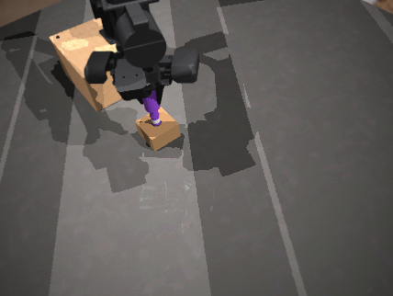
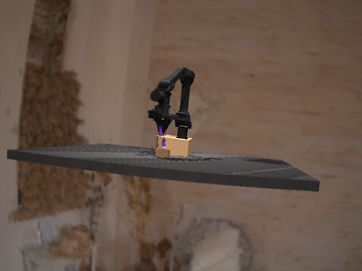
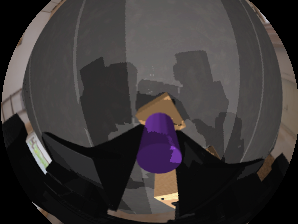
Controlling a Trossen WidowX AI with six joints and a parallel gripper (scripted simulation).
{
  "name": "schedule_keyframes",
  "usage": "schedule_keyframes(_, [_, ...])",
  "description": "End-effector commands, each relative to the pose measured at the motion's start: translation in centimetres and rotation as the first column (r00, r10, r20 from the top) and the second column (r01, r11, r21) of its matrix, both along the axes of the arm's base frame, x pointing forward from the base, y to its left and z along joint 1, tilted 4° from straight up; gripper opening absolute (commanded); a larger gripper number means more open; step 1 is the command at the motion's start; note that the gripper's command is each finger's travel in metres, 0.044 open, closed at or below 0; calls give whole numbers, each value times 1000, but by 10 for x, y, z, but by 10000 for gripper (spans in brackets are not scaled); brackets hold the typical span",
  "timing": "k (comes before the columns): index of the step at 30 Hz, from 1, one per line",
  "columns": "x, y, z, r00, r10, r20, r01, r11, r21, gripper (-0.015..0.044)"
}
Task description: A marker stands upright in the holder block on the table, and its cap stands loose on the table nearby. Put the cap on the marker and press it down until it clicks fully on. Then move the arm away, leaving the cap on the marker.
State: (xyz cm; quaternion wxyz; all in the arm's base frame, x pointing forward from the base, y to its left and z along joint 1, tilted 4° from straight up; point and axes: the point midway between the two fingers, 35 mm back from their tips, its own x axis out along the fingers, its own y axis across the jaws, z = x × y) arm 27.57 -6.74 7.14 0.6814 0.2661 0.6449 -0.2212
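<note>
We see hard, jagged-edged shadows on the table (image 1: pixel 285 92) in the top view, several overlapping, so light seems to fall from more than one direction above. The dark surface shows faint pale scuffs of sheen near its middle. In the exterior view the room behind is soft and blurred, dimly warm. The wrist view is a fisheye circle with black corners; lines bend strongly toward its rim, and the gripper (image 3: pixel 143 183) fills the bottom as near-black, detail-less shapes.
</note>
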Motion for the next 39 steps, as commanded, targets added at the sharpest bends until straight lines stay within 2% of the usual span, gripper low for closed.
schedule_keyframes(1, [-10,4,3,1000,-4,-1,4,1000,5,0])
schedule_keyframes(10, [-29,10,8,1000,-4,-2,4,1000,5,0])
schedule_keyframes(39, [-25,11,-31,1000,-4,-2,4,1000,5,0])
